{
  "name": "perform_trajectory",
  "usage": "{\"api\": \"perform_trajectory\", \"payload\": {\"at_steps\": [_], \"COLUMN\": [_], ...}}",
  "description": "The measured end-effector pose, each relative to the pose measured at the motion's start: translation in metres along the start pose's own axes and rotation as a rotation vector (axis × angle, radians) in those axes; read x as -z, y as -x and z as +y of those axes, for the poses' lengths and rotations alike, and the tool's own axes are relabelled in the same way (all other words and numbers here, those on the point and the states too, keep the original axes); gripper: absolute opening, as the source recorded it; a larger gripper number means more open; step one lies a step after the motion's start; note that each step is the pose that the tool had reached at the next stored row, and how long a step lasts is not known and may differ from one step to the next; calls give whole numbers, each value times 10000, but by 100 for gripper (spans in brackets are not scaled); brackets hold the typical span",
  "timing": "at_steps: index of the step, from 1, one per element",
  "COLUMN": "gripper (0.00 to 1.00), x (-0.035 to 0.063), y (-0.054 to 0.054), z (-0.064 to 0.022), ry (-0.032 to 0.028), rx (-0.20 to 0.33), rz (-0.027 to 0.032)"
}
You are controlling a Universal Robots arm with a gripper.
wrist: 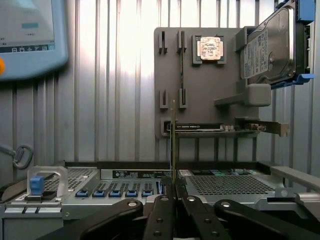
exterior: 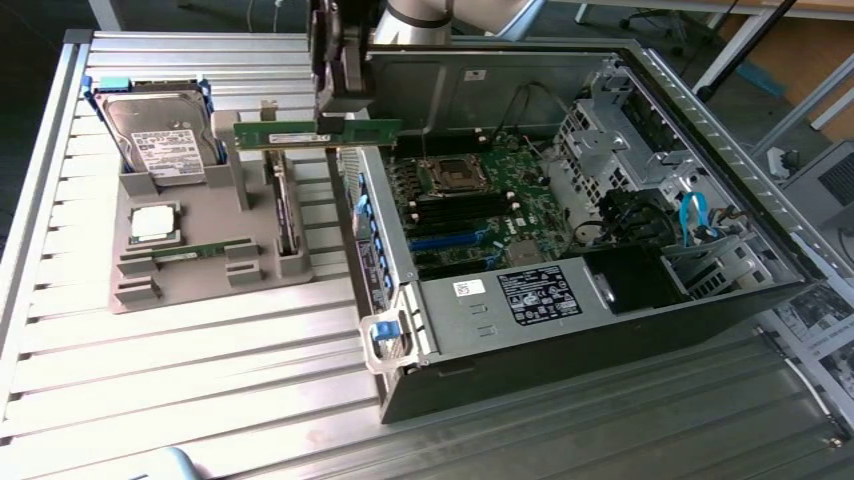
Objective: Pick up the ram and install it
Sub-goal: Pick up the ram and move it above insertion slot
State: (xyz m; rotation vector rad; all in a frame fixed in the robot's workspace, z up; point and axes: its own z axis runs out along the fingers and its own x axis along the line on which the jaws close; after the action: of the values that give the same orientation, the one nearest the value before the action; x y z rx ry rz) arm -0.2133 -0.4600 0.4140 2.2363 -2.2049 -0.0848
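Holding aloft | gripper pinching the ram near mid-length — stick level, above where parts tray meets computer case | judgement: keep it level, aligned with the motherboard slots — no twisting.

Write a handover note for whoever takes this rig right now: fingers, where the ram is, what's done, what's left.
The gripper: fingers shut on the ram.
The ram is held level in the air, above the tray's far end, by the open case's wall, not inside it.
The second stick lies in the tray, untouched.
Done: the ram is picked up, clear of the tray.
Left: install; the ram is not yet on the board.
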Motion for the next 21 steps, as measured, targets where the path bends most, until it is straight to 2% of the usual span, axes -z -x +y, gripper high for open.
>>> {"api": "perform_trajectory", "payload": {"at_steps": [21], "gripper": [12], "x": [9], "y": [-3], "z": [-220], "ry": [1], "rx": [0], "rz": [12]}}
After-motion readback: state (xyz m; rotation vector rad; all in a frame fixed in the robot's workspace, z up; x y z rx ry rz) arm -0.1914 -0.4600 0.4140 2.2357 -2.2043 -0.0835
